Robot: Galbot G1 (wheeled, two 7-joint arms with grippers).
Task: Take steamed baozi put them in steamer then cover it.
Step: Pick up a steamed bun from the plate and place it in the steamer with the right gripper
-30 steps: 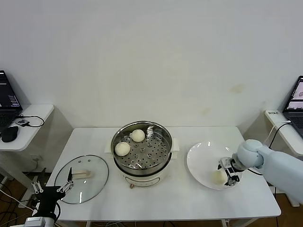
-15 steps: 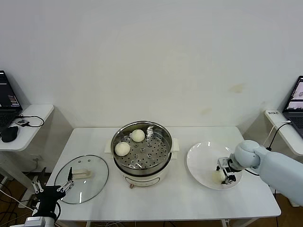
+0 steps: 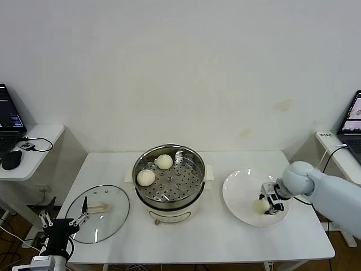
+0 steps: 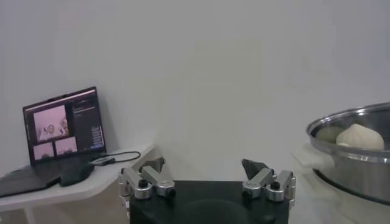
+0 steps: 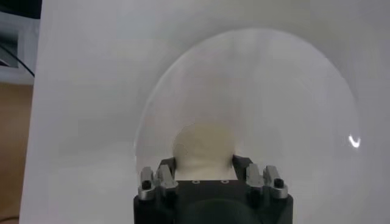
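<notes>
**Third bun gripped on the plate**

Nearest the robot, the left gripper [image 3: 64, 224] is held well above the desk's front-left edge, jaws spread apart, holding nothing. Just beyond it the cover [image 3: 97, 213] lies flat on the desk, left of the steamer [image 3: 169, 179].

On the right, the right gripper [image 3: 269, 202] is down on the white plate [image 3: 237, 192], jaws closed around a baozi [image 3: 260, 206]; the wrist view shows the bun seated between them. Only this bun shows on the plate.

Farther back, two baozi [image 3: 146, 177] sit on the steamer's perforated tray, toward its left side.

Judgement: hold gently, the bun looks soft. Lift straight up clear of the plate rim, carry over the pot wall, set it on bare tray right of the others.
</notes>
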